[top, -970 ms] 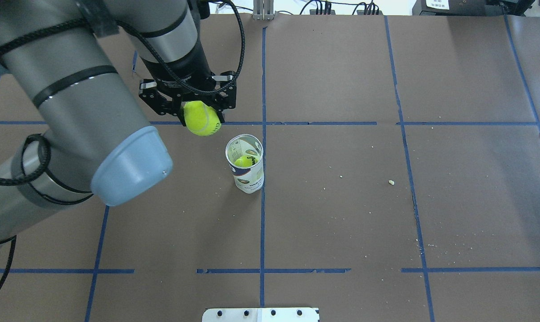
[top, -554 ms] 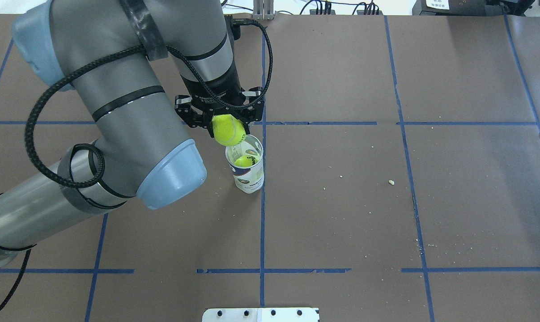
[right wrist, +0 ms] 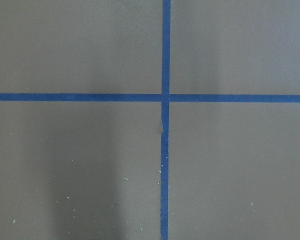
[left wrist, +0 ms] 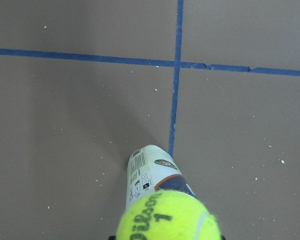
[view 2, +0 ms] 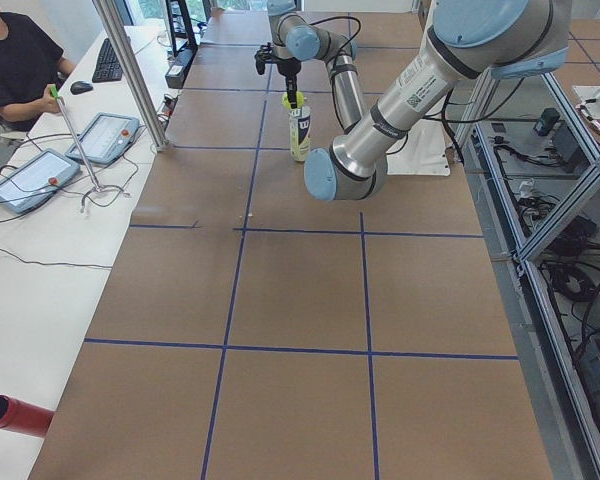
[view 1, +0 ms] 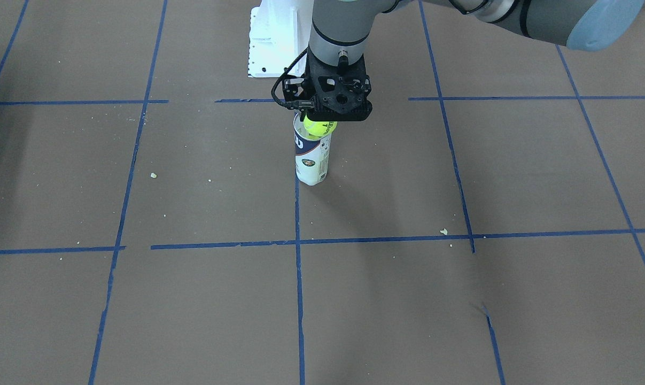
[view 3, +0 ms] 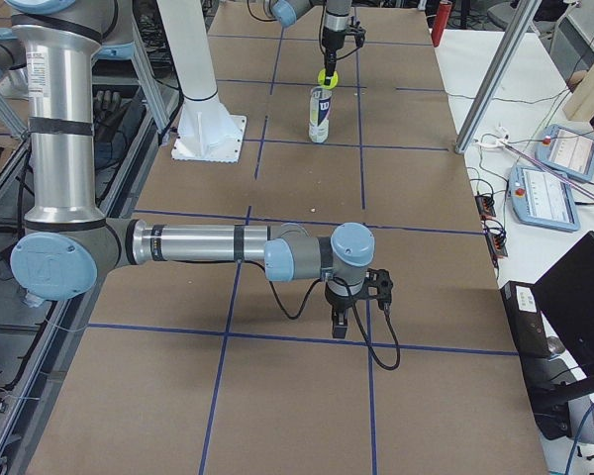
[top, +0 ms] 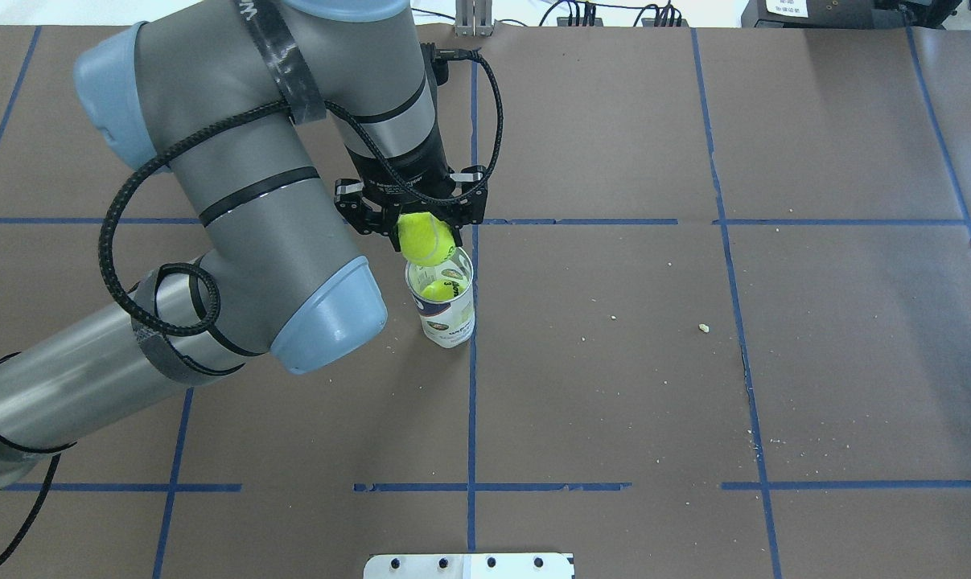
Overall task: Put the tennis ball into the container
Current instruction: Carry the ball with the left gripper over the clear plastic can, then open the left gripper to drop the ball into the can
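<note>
Across the front-facing view, the left hand (view 1: pixel 330 118) clamps the tennis ball (view 1: pixel 318 127) just above the mouth of the upright container (view 1: pixel 312 160) on the worktop (view 1: pixel 194 299). From overhead, the ball overlaps the container's rim at 11 o'clock; a second ball (top: pixel 438 290) lies inside. At the left wrist view's 6 o'clock sits the held ball, container beyond. From the right end, the right hand (view 3: pixel 354 315) hangs low over the worktop; open or closed, I cannot tell.

Fuzzy yellow-green tennis ball (top: pixel 425 241) just above the rim of the upright clear container (top: pixel 450 320), second ball (top: pixel 437 290) inside.
</note>
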